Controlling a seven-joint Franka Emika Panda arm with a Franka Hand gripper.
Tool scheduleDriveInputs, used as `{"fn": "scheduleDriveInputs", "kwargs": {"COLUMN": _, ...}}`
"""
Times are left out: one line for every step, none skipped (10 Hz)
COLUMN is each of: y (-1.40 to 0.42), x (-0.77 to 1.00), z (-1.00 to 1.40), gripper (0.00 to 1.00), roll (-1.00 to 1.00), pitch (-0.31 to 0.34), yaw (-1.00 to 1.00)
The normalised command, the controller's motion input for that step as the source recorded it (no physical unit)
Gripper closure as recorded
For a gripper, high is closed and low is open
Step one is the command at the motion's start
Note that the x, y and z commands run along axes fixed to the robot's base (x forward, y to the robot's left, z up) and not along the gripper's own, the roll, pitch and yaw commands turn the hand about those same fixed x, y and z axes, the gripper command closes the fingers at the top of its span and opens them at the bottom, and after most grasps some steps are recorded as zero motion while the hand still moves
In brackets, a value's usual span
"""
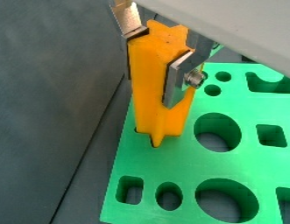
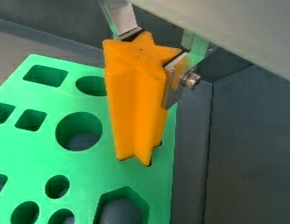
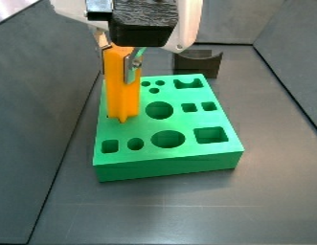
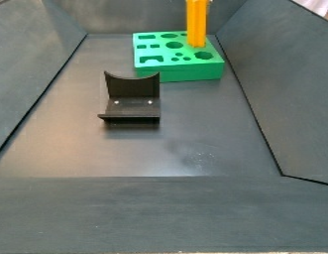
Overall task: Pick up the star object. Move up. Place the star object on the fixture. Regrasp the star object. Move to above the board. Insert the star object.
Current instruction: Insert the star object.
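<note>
Insert step: gripper (image 1: 158, 54) clenched on upright star object (image 1: 155, 87), tip apparently entering a hole near the board (image 1: 229, 188) edge. Next: straight descent, then release.

No text, label, brand, number or sign is readable anywhere. The end effector (image 1: 159, 54), over the board (image 3: 187, 144), carries no legible marking.

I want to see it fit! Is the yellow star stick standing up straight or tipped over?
Standing upright. The star object stands on end, its bottom tip at the board, with the gripper clamped near its top.
</note>
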Motion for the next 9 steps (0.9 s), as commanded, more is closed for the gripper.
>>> {"fn": "scheduleDriveInputs", "kwargs": {"y": 0.00, "x": 0.15, "z": -1.00, "gripper": 1.00, "roll": 0.00, "pitch": -0.079, "yaw": 0.01}}
{"fn": "scheduleDriveInputs", "kwargs": {"y": -0.04, "x": -0.03, "z": -0.53, "gripper": 1.00, "roll": 0.00, "pitch": -0.363, "yaw": 0.04}}
{"fn": "scheduleDriveInputs", "kwargs": {"y": 0.00, "x": -0.35, "z": -0.42, "gripper": 1.00, "roll": 0.00, "pitch": -0.433, "yaw": 0.03}}
{"fn": "scheduleDriveInputs", "kwargs": {"y": 0.00, "x": -0.46, "z": -0.55, "gripper": 1.00, "roll": 0.00, "pitch": -0.387, "yaw": 0.00}}
{"fn": "scheduleDriveInputs", "kwargs": {"y": 0.02, "x": -0.63, "z": -0.72, "gripper": 1.00, "roll": 0.05, "pitch": -0.301, "yaw": 0.00}}
{"fn": "scheduleDriveInputs", "kwargs": {"y": 0.04, "x": -0.71, "z": -0.90, "gripper": 1.00, "roll": 0.05, "pitch": -0.200, "yaw": 0.00}}
{"fn": "scheduleDriveInputs", "kwargs": {"y": 0.00, "x": -0.51, "z": -1.00, "gripper": 1.00, "roll": 0.04, "pitch": -0.123, "yaw": 0.00}}
{"fn": "scheduleDriveInputs", "kwargs": {"y": 0.00, "x": 0.00, "z": -0.58, "gripper": 1.00, "roll": 0.07, "pitch": -0.067, "yaw": 0.00}}
{"fn": "scheduleDriveInputs", "kwargs": {"y": 0.00, "x": 0.00, "z": 0.00, "gripper": 1.00, "roll": 0.00, "pitch": 0.000, "yaw": 0.00}}
